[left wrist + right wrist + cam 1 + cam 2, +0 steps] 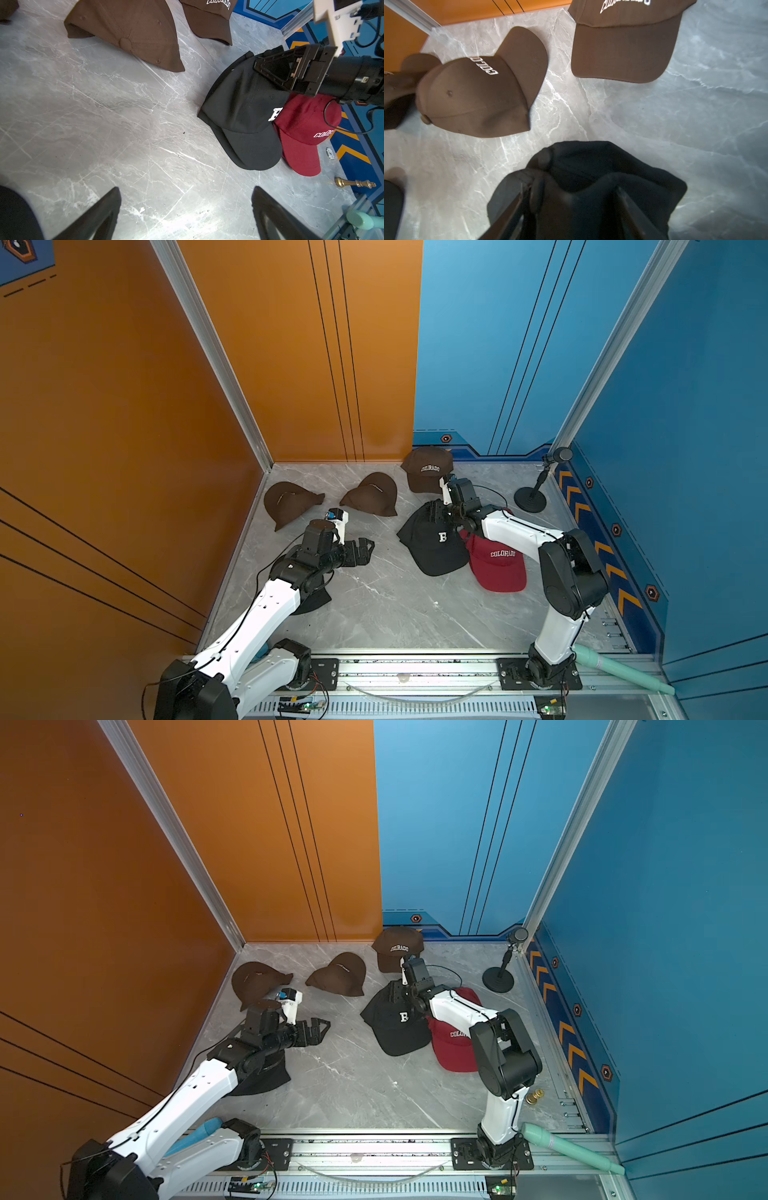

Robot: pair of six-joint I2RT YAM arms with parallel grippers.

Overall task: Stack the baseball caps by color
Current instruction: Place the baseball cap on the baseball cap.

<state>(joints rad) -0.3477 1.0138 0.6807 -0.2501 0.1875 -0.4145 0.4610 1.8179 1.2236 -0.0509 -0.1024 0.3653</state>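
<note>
Three brown baseball caps lie along the back of the table: one at the left (291,502), one in the middle (372,493), and one with "COLORADO" lettering (430,470). A black cap with a white letter (436,543) lies right of centre, overlapping a red "COLORADO" cap (496,564). Its brim shows a second black edge beneath it (224,143). My right gripper (436,512) (573,185) stands open over the back of this black cap's crown, with black fabric between its fingers. My left gripper (365,547) (186,188) is open over bare table. Another black cap (266,1077) lies partly hidden under the left arm.
A black microphone stand (530,499) stands at the back right corner. A gold chess piece (355,184) lies near the right wall. A teal handle (623,672) rests on the front rail. Orange and blue walls close off three sides of the table.
</note>
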